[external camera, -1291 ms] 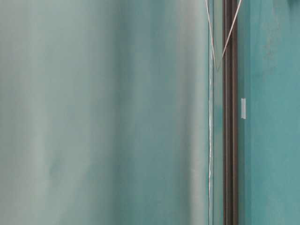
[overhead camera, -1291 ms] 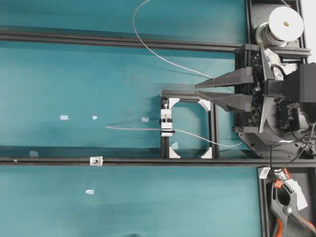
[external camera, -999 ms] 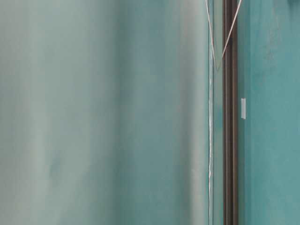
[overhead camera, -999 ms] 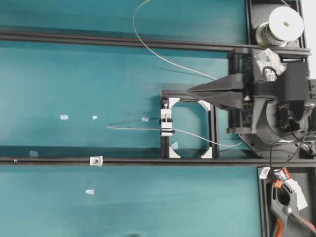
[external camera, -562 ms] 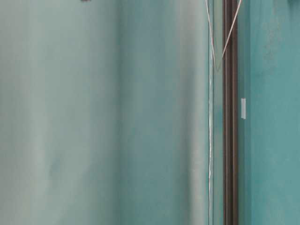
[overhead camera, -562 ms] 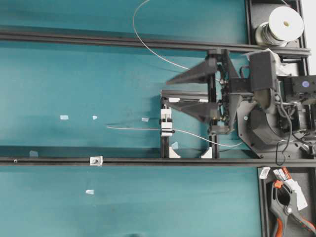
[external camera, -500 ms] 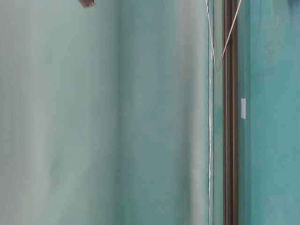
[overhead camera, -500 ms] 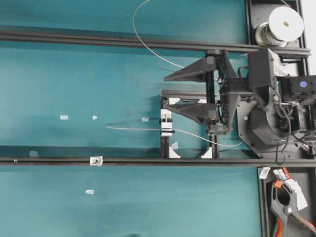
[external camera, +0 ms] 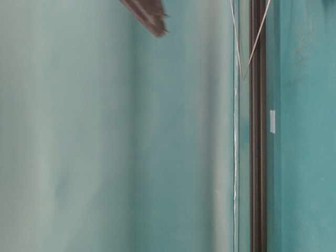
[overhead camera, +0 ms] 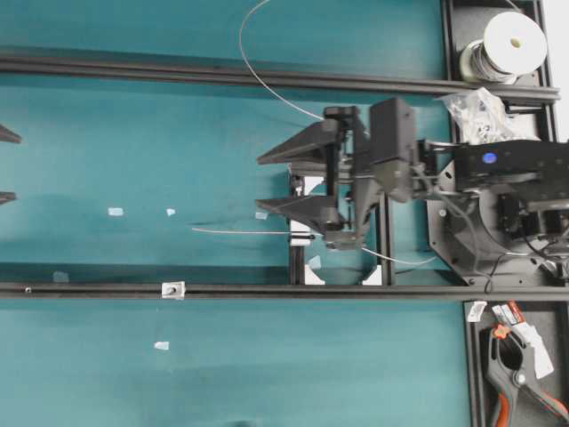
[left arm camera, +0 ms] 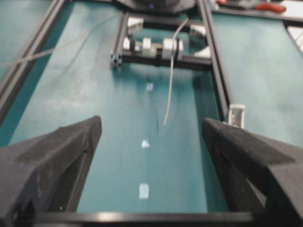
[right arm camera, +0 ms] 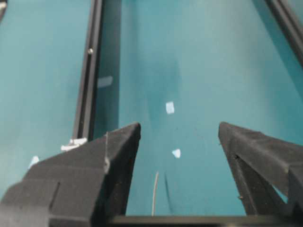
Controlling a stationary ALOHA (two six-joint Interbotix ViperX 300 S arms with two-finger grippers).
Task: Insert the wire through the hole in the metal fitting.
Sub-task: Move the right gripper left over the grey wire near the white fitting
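Note:
The thin pale wire (overhead camera: 233,230) runs from the spool in a loop over the mat, and its free end lies left of the black frame. The small silvery metal fitting (overhead camera: 172,290) sits on the lower rail, apart from the wire; its hole is too small to make out. My right gripper (overhead camera: 258,182) hovers wide open over the frame's left side, above the wire, holding nothing. Its wrist view shows the wire end (right arm camera: 155,194) between the open fingers (right arm camera: 118,146). My left gripper (left arm camera: 151,122) is open and empty at the far left, facing the wire (left arm camera: 170,80) and fitting (left arm camera: 236,115).
Two black rails (overhead camera: 133,68) cross the teal mat. The square black frame (overhead camera: 384,253) has white corner brackets. White tape scraps (overhead camera: 115,212) dot the mat. The white-topped spool (overhead camera: 514,40), a plastic bag (overhead camera: 480,111) and an orange-handled clamp (overhead camera: 508,374) lie at the right.
My right gripper opened from shut and travelled left over the black frame. The left gripper's fingertips came into the overhead view at the left edge. Wire and fitting have not moved.

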